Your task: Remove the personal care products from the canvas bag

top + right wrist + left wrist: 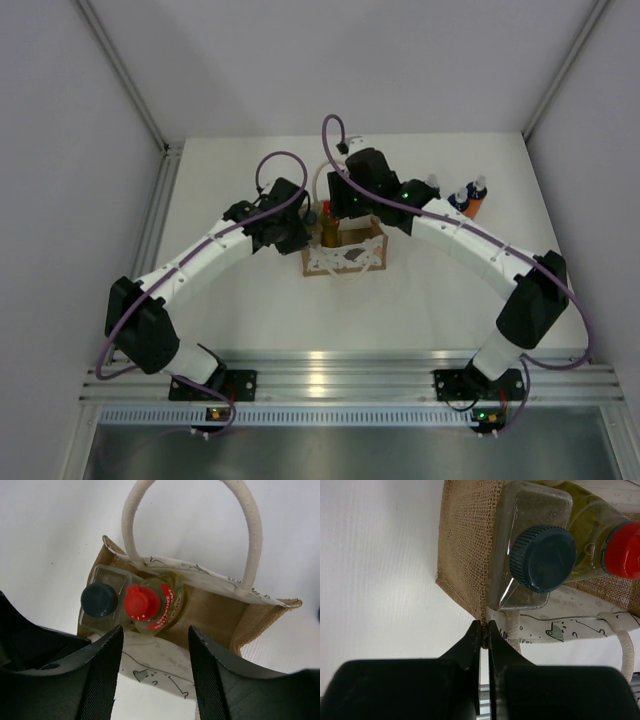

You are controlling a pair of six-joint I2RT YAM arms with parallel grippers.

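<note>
Centre frame overhead, the canvas bag (345,255) holds the yellow bottle (169,606) and clear bottle (100,600). The left tool (485,629) pinches its corner shut; the right tool (155,632), half open, should straddle the red cap (141,602) squarely.

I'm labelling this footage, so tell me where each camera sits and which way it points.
Top external: above and behind the robot, looking down on the table; left arm and right arm show.
Left wrist: on the left arm, facing a corner of the canvas bag; left jaws pinched there.
Right wrist: above the bag, looking down into it; right jaws open.
Both wrist views share the clear bottle and yellow bottle.
</note>
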